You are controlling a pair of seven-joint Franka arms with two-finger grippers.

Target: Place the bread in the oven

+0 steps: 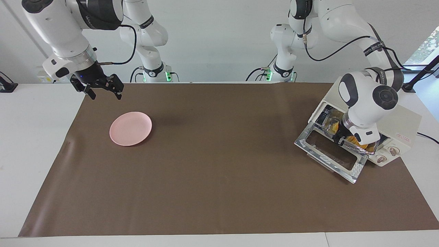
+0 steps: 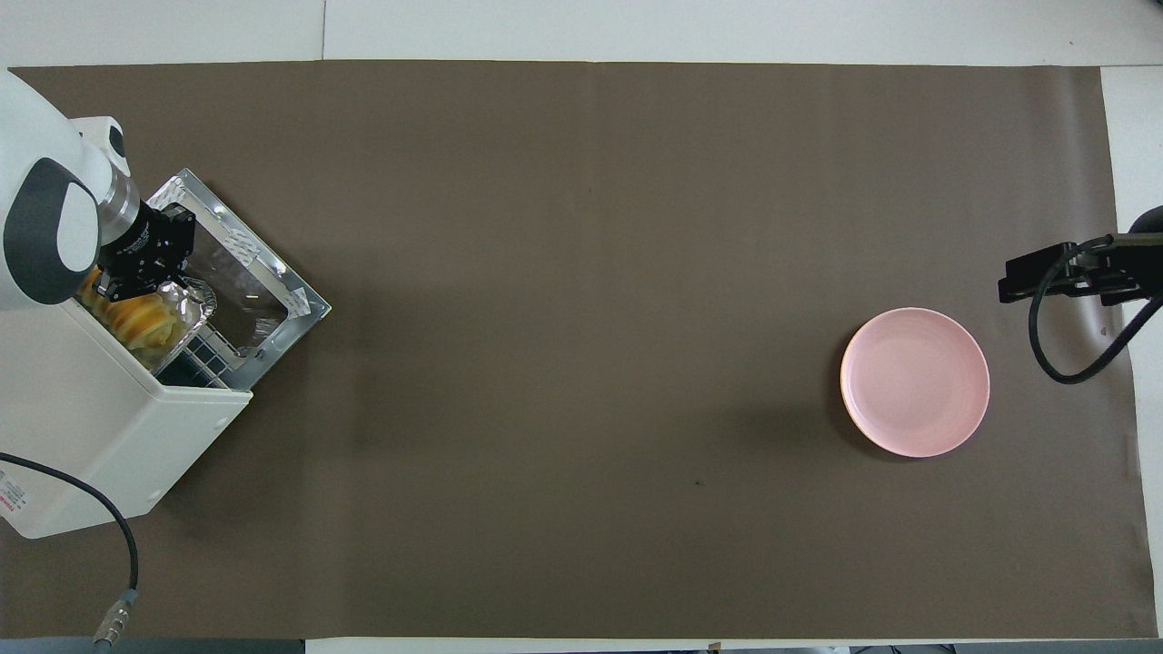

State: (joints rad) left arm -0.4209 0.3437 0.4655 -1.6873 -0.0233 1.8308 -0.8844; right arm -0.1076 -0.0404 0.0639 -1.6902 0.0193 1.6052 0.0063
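Bread [image 2: 138, 320]: lying in a foil tray [image 2: 186, 309] inside the oven [image 1: 404, 125], whose glass door [image 1: 331, 151] is dropped open, at the left arm's end of the worktop [image 1: 219, 192]. Left pincer [image 2: 136, 272]: reaching into the oven mouth at the tray; whether it grips cannot be told. Right pincer [image 1: 103, 88]: fingers spread, holding nothing, waiting over the worktop's right edge near a bare pink plate [image 1: 130, 128]. Brown mat [image 2: 581, 227] covers the worktop.

White table [image 1: 41, 144] under a brown mat [image 1: 219, 192], plain white wall [image 1: 212, 34], window [image 1: 427, 46] (greenery outside) at one edge
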